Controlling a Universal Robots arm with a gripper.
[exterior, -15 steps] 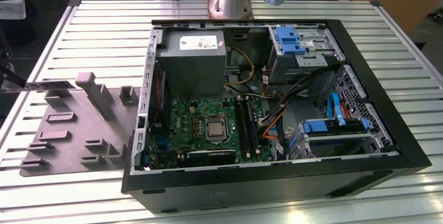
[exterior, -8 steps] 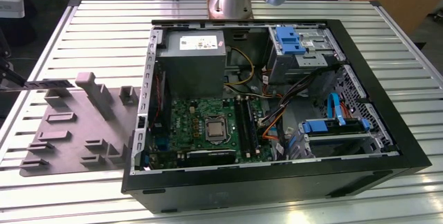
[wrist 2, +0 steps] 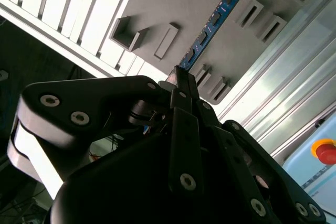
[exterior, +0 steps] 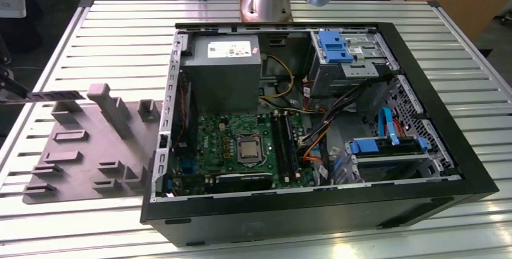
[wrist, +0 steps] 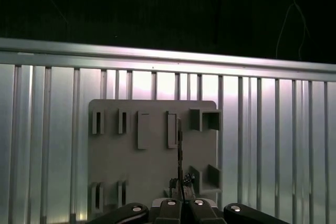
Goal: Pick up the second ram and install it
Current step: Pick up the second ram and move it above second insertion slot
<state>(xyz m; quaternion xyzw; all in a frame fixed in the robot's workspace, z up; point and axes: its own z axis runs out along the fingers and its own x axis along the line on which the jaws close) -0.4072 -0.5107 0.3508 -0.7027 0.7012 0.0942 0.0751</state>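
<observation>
Even light from above fell on the slatted table (exterior: 448, 49) in the exterior view. Its slats were pale and bright, while the inside of the computer case (exterior: 320, 211) lay dimmer, with shadow along its walls. In the first wrist view, glare washed the slats white along one edge of the table, and beyond that edge all was black. In the second wrist view the gripper (wrist 2: 181, 77) was a dark, unlit mass. The second ram (wrist 2: 215, 19) and grey tray (wrist 2: 152, 3) past it were well lit, and the slats burned out to white.
</observation>
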